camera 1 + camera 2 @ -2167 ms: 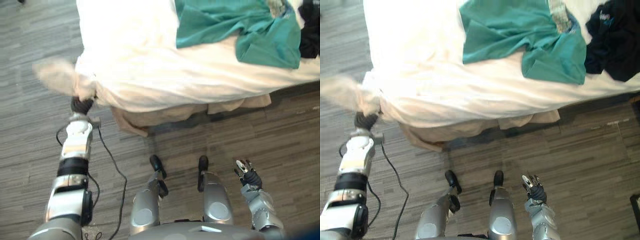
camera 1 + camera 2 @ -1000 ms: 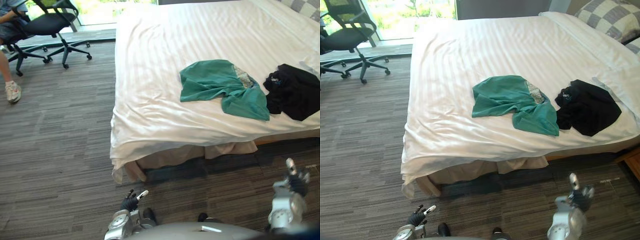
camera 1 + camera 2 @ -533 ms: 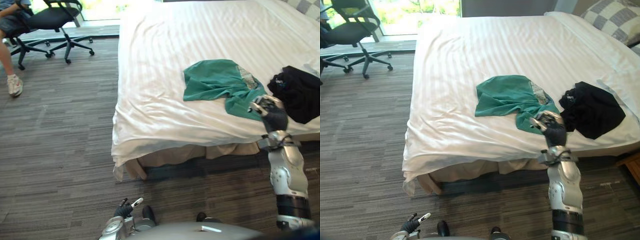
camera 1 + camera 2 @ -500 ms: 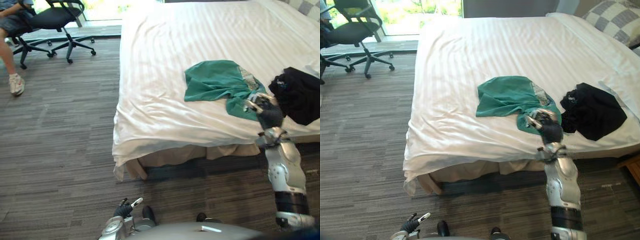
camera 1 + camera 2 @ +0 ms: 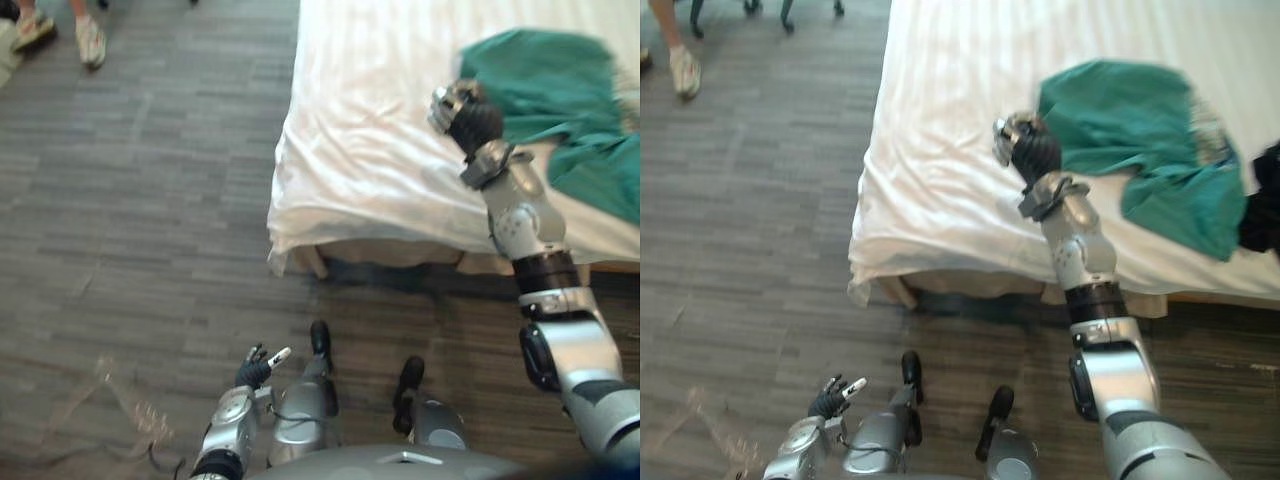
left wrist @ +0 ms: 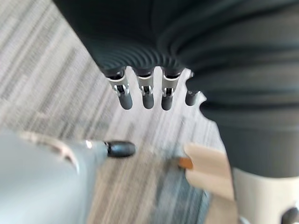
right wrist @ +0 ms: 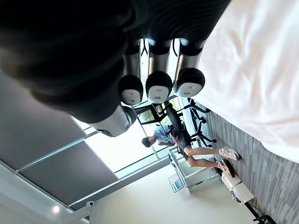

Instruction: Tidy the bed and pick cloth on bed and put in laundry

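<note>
A teal cloth (image 5: 1130, 130) lies crumpled on the bed's white sheet (image 5: 370, 160), and a black cloth (image 5: 1265, 210) shows at the right edge beside it. My right hand (image 5: 1025, 145) hovers over the sheet at the teal cloth's left edge. Its fingers (image 7: 159, 86) are curled in with nothing between them; past them lies white sheet. My left hand (image 5: 255, 370) hangs low over the floor near the bed's foot. Its fingers (image 6: 147, 93) are straight and empty.
The bed's near corner (image 5: 290, 240) drops to a beige skirt above grey plank flooring (image 5: 150, 220). A person's feet (image 5: 90, 40) stand on the floor at the far left. Far off in the right wrist view, a person (image 7: 173, 137) sits on an office chair.
The camera has tipped down and closer to the bed. My right hand has gone from the teal cloth's near corner to its left edge, and its fingers have curled shut. The left hand stays low.
</note>
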Robot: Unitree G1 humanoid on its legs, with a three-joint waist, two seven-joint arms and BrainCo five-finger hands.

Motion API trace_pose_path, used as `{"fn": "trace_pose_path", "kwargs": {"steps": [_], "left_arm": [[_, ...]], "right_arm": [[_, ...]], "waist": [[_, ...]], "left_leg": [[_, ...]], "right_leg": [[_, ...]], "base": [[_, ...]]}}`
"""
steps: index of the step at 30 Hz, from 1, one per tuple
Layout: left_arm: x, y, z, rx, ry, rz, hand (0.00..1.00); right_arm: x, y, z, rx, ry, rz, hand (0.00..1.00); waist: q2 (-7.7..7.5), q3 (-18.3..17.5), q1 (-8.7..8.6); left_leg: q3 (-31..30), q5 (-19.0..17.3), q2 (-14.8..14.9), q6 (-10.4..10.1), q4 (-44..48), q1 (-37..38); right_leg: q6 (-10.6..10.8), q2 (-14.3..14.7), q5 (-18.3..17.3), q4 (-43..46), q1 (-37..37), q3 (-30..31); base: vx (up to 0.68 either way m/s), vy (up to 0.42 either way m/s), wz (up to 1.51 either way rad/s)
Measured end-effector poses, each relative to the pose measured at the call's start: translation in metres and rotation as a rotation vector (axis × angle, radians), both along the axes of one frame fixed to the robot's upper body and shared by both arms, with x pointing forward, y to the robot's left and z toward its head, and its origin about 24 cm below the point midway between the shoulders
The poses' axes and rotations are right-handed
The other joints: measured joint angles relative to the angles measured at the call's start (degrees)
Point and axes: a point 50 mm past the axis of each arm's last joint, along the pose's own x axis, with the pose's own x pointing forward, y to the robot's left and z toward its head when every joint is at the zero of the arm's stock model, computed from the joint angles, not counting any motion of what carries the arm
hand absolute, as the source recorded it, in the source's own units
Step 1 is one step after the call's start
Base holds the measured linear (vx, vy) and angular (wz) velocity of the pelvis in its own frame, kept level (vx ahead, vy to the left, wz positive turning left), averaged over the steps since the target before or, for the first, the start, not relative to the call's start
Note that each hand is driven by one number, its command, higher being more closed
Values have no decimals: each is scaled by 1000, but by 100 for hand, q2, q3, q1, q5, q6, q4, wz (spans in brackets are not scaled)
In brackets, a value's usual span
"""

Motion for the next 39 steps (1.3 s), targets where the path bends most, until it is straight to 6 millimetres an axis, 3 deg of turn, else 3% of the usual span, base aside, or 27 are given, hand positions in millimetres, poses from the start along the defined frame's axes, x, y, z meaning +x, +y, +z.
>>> {"fn": "trace_pose_path", "kwargs": {"steps": [3,9,15,19,29,33,35,36,38,39], "left_arm": [[12,-9,6,-5,-40,-45,0],[36,-26,19,-46,-119,-73,0],[62,-50,35,-49,-215,-89,0],[80,-60,49,-79,-285,-71,0],[87,-89,58,-137,-348,-110,0],[84,-93,55,-147,-332,-112,0],[84,-93,55,-147,-341,-109,0],[84,-94,56,-148,-346,-109,0],[84,-99,58,-146,-367,-130,0],[84,-100,58,-146,-371,-138,0]], "right_arm": [[4,4,31,47,-56,-1,100],[6,-6,60,117,-95,-46,100],[12,-4,48,187,-20,-46,100],[13,5,45,211,-36,-37,100],[11,12,28,207,-64,71,100],[8,38,-10,251,22,232,100],[-2,73,-56,208,147,351,100],[-6,86,-68,186,191,391,100],[-28,125,-133,109,424,509,100],[-36,134,-150,98,490,535,100]], "waist": [[138,350,3],[399,563,93],[603,668,180],[624,676,151],[674,643,136],[709,425,130],[703,341,109],[703,335,106],[695,301,108],[678,291,108]], "left_leg": [[-39,87,-41,49,1,-200],[-113,201,-68,46,1,-791],[-189,330,-190,30,4,-1301],[-302,333,-286,2,4,-1448],[-460,410,-343,-99,6,-1508],[-466,450,-341,-129,7,-1493],[-465,456,-343,-142,7,-1318],[-464,459,-345,-150,7,-1264],[-481,476,-345,-188,6,-1119],[-500,476,-340,-188,6,-1105]], "right_leg": [[1,-68,-1,188,-260,-2],[6,-187,-8,539,-998,3],[50,-429,-241,1159,-1741,1],[54,-628,-525,1662,-2037,-38],[-19,-866,-999,2344,-2301,-158],[-50,-876,-1090,2399,-2295,-202],[-55,-879,-1132,2397,-2108,-216],[-54,-877,-1138,2384,-2037,-222],[-58,-868,-1178,2319,-1804,-315],[-59,-866,-1193,2304,-1769,-339]], "base": [[-57,43,5],[-42,14,2],[-5,10,9],[16,8,18],[5,-20,12],[23,-62,3],[53,-72,0],[56,-93,3],[35,-78,14],[19,-59,24]]}}
